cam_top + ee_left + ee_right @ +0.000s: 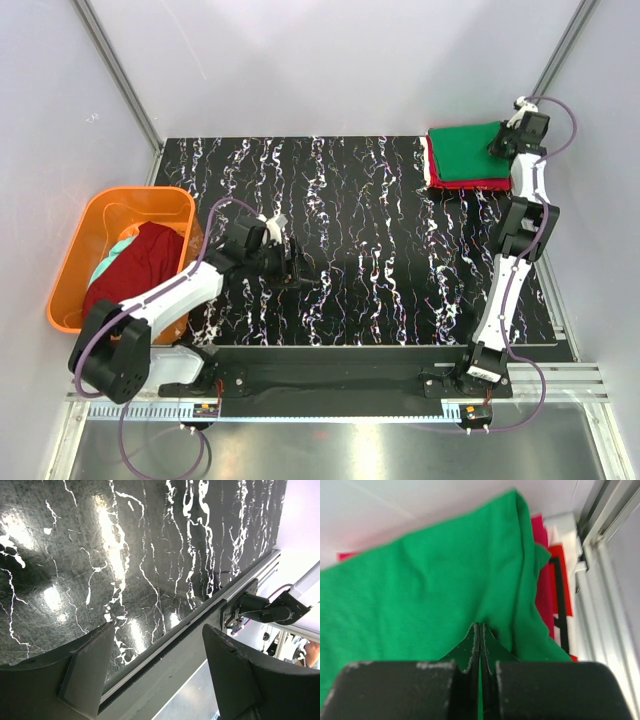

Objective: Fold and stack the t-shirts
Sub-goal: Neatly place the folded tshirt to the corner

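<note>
We saw the green t-shirt folded on the red t-shirt at the far right corner of the table. The right gripper was closed, its tips touching the green one. The left gripper stood open above the table's left part. In the orange basket at the left lay the maroon t-shirt over a pale teal garment.
</note>
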Tool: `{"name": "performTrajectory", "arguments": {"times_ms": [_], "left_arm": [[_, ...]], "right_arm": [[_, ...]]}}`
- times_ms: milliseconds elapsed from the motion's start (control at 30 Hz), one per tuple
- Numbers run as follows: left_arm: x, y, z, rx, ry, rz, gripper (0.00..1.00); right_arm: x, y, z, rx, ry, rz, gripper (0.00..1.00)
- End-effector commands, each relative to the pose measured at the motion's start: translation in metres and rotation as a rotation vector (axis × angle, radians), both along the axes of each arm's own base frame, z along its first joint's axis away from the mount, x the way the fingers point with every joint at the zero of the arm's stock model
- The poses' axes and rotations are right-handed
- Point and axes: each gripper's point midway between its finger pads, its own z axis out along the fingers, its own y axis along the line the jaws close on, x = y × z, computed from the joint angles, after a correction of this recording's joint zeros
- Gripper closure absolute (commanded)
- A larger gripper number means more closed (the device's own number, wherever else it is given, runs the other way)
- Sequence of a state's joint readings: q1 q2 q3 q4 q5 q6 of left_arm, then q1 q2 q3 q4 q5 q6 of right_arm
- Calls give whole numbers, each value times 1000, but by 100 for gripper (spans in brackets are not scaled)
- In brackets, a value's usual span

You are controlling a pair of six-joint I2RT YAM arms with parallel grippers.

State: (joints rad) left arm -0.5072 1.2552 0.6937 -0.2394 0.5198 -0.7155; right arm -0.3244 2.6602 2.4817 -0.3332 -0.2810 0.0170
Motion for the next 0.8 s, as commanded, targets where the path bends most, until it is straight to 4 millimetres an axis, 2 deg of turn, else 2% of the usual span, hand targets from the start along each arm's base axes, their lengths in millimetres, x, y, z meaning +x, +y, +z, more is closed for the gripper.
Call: {"name": "performTrajectory", "arguments": {"times_ms": [0, 133, 333, 767], "left_arm": [[9, -8, 13, -36, -31, -22, 24], [10, -9, 10, -29, -25, -26, 24], [11, -10, 7, -22, -15, -32, 24], [12, -11, 4, -20, -7, -34, 24]], "right_arm": [[13, -7, 24, 7, -89, -9, 100], [11, -22, 5, -3, -66, -49, 100], [5, -48, -5, -35, -53, -106, 100], [-3, -74, 2, -49, -67, -145, 100]]}}
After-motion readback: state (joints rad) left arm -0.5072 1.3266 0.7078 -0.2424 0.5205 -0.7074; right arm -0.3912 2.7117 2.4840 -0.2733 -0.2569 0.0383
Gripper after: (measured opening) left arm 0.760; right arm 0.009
